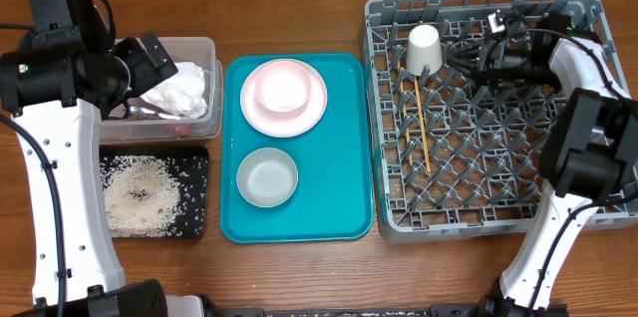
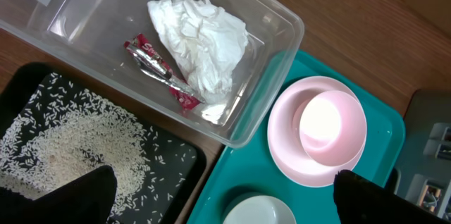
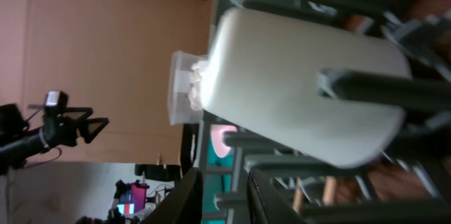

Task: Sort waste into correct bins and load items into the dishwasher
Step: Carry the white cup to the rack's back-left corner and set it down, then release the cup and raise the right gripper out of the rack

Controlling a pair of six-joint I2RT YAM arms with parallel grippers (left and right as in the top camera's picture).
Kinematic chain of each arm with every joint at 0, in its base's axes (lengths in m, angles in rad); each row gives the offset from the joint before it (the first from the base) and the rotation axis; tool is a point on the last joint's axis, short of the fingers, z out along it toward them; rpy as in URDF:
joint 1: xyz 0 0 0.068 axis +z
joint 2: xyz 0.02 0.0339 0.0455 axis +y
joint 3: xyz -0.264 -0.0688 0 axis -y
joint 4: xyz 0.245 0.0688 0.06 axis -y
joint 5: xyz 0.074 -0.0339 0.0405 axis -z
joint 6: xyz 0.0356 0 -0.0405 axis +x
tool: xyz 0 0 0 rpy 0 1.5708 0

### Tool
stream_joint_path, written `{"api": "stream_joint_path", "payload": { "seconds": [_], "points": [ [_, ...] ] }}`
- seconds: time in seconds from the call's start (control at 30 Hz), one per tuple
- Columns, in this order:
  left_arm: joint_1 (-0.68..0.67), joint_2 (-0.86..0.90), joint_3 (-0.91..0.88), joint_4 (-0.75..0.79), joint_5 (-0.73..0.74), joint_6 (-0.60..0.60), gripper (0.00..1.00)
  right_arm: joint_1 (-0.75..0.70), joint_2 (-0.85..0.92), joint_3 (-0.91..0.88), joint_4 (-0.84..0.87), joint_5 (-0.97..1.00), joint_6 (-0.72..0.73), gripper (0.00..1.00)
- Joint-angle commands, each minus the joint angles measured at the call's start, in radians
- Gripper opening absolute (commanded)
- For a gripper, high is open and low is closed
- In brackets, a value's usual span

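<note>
Fingers (image 2: 63,196) of left gripper (image 2: 225,203) spread wide, tips visible near frame bottom | napkin (image 2: 201,41), wrapper (image 2: 158,69) in clear tub (image 2: 275,90) ahead of them | right gripper (image 1: 464,58): cup (image 3: 296,90) just ahead fills my view, blurred rack pegs (image 3: 366,86) crossing it; I cannot tell finger gap.

You're looking at a teal serving tray (image 1: 329,187) with a pale-pink plate (image 1: 254,118) and, nearer, a whitish bowl (image 1: 267,176). To the right, the lattice dish rack (image 1: 469,219) is grey, its cup (image 1: 426,50) white and the chopsticks (image 1: 423,133) tan wood. To the left, white rice (image 1: 145,195) speckles the black tray (image 1: 195,167). The clear tub (image 1: 194,50) shows a white napkin (image 2: 201,37) and a red wrapper (image 2: 158,69).
</note>
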Motion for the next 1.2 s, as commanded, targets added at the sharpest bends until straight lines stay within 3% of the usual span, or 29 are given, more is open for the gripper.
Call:
{"api": "stream_joint_path", "payload": {
  "seconds": [0.0,0.2,0.4,0.6,0.77,1.17],
  "points": [
    [0.000,0.000,0.016,0.000,-0.006,0.013,1.00,-0.004,-0.056,0.062,-0.046,0.146,-0.010,0.23],
    [0.000,0.000,0.016,0.000,-0.007,0.013,1.00,0.033,-0.182,0.157,-0.126,0.425,0.038,0.23],
    [0.000,0.000,0.016,0.000,-0.006,0.013,1.00,0.156,-0.337,0.180,-0.064,0.753,0.115,0.19],
    [0.000,0.000,0.016,0.000,-0.006,0.013,1.00,0.306,-0.354,0.172,0.002,0.972,0.116,0.11],
    [0.000,0.000,0.016,0.000,-0.006,0.013,1.00,0.394,-0.331,0.155,0.077,1.184,0.192,0.11],
    [0.000,0.000,0.016,0.000,-0.006,0.013,1.00,0.403,-0.193,0.155,0.035,1.234,0.224,0.11]
  ]
}}
